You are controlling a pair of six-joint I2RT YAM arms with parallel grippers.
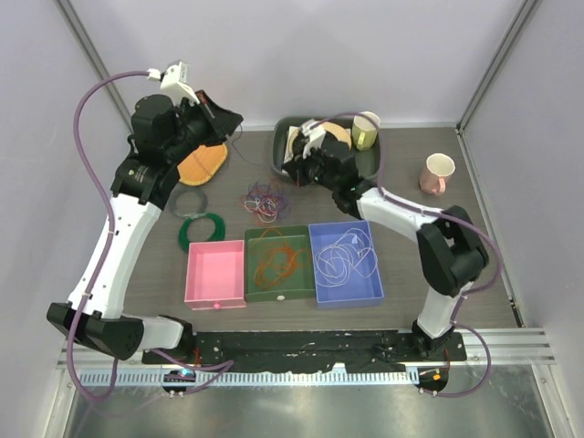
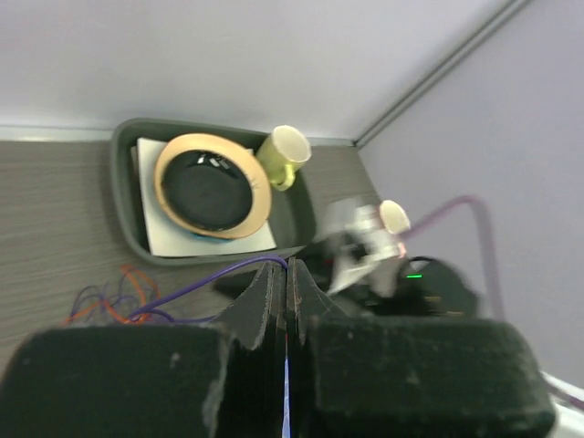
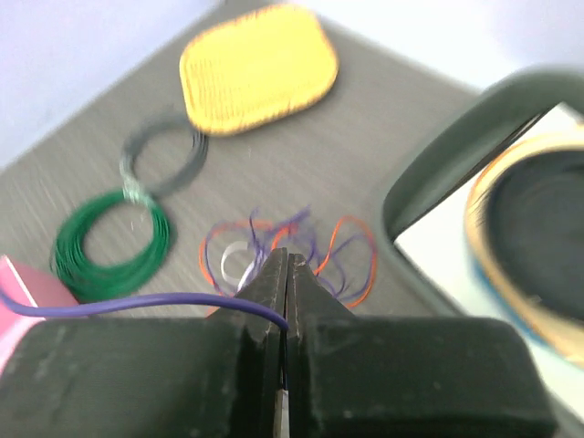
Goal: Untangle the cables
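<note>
1. A grey wood-grain table [image 1: 474, 255] stands between pale walls.
2. The left arm [image 1: 114, 237] stretches up the left side to the far left. Its wrist is turned right above a yellow woven oval mat [image 1: 203, 164].
3. The right arm [image 1: 401, 214] folds at its elbow on the right and reaches left to the far middle, beside a dark tray [image 2: 123, 201].
4. The left fingers [image 2: 269, 306] are pressed together, pinching a thin purple cable [image 3: 137, 298] at their tips. The right fingers [image 3: 269, 292] are also pressed together on a thin purple cable.
5. A loose tangle of orange, purple and white cables [image 1: 265, 201] lies mid-table, between the two wrists and just beyond the boxes.
6. There are three open boxes in a near row:
   - a pink box [image 1: 216, 297];
   - a green box [image 1: 278, 294] holding orange cable;
   - a blue box [image 1: 347, 297] holding white cable.
7. There are two coiled rings at the left, one dark green [image 1: 201, 226] and one grey [image 1: 190, 201].
8. There are two cups, a yellow-green cup [image 1: 365, 130] in the tray and a pink cup [image 1: 438, 173] at the far right.
</note>
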